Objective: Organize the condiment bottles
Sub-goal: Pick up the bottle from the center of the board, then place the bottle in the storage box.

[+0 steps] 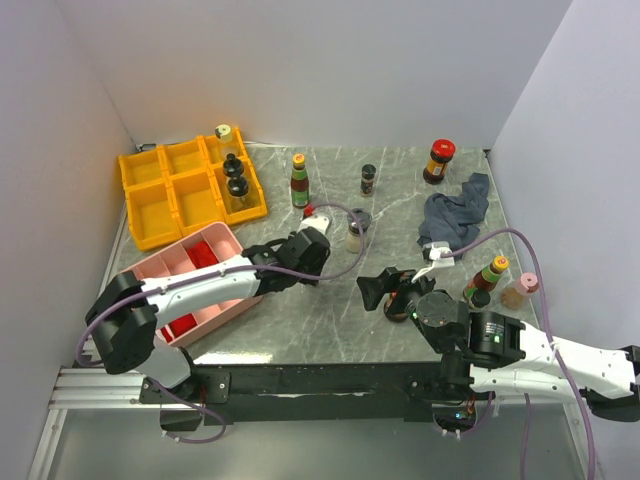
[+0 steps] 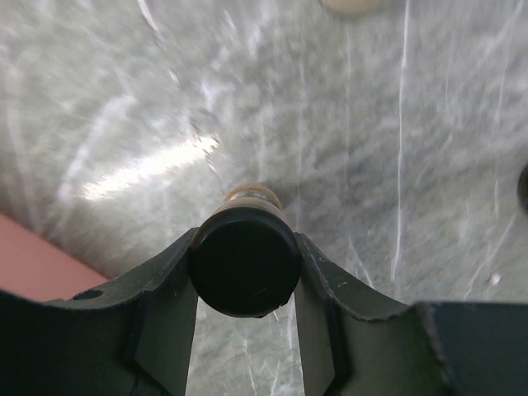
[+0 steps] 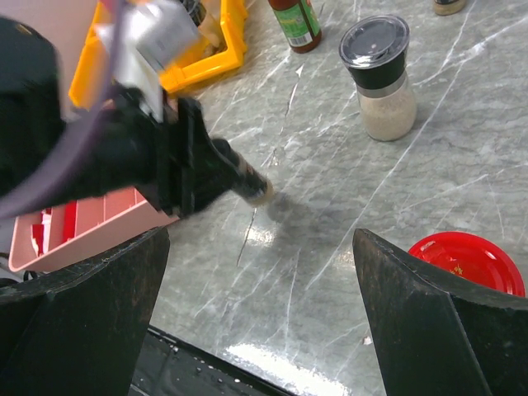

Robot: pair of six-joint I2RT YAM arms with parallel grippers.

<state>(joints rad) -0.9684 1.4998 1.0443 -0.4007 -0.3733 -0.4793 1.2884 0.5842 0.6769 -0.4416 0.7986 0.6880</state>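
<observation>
left gripper [image 1: 312, 245] clamps small black-capped pale spice jar [image 2: 244, 262] by its cap, over grey marble tabletop [image 2: 371, 124] beside pink plastic tray [image 3: 107, 216] | right gripper [image 3: 260, 322] wide open, empty | risk: we expect slip or swing, cap-only hold

Left arm [image 1: 190, 290]: I am reaching it forward and to the right from its base, with the forearm running low and nearly level. Left gripper [image 2: 245, 276]: I am pressing both fingers [image 2: 165, 305] against opposite sides of a black-capped bottle [image 2: 243, 256], with contact showing on each flank of the cap in the left wrist view.

Right arm [image 1: 520, 345]: I am folding it at the elbow and pointing the wrist to the left and forward. Right gripper [image 3: 260, 239]: I am holding its two fingers spread wide apart, and they are gripping nothing.
</observation>
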